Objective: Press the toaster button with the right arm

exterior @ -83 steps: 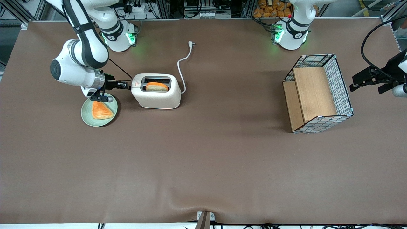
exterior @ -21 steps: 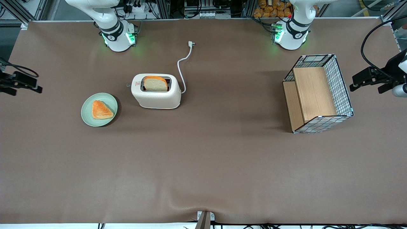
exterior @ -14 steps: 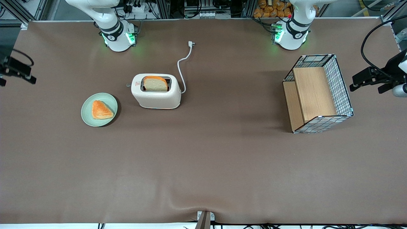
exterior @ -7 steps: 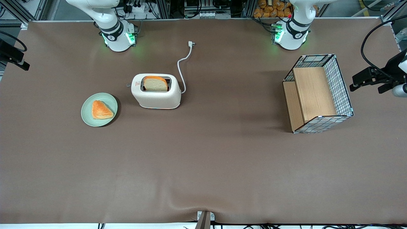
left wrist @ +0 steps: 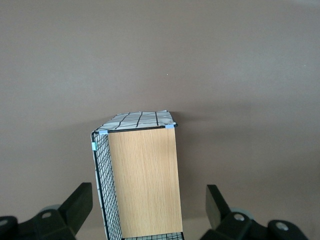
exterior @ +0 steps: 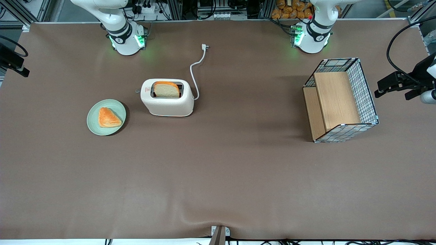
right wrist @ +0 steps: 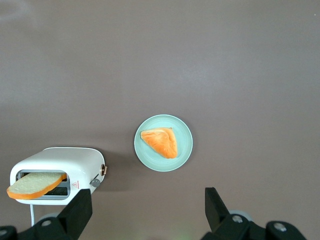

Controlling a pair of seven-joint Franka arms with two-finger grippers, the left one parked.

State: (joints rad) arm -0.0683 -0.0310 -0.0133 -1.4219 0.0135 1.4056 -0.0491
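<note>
Toaster (exterior: 167,98) stood mid-table, bread raised; toaster button (right wrist: 94,183) a small stiff nub on its short end facing the plate (exterior: 93,124), likely needing firm fingertip push; hand (right wrist: 147,220) spread, high, well apart.

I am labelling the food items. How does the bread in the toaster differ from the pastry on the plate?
The bread slice stands upright in the toaster; the pastry lies flat on the green plate. The slice is pale with an orange crust; the pastry is orange, triangular. The gripper hangs apart from both.
</note>
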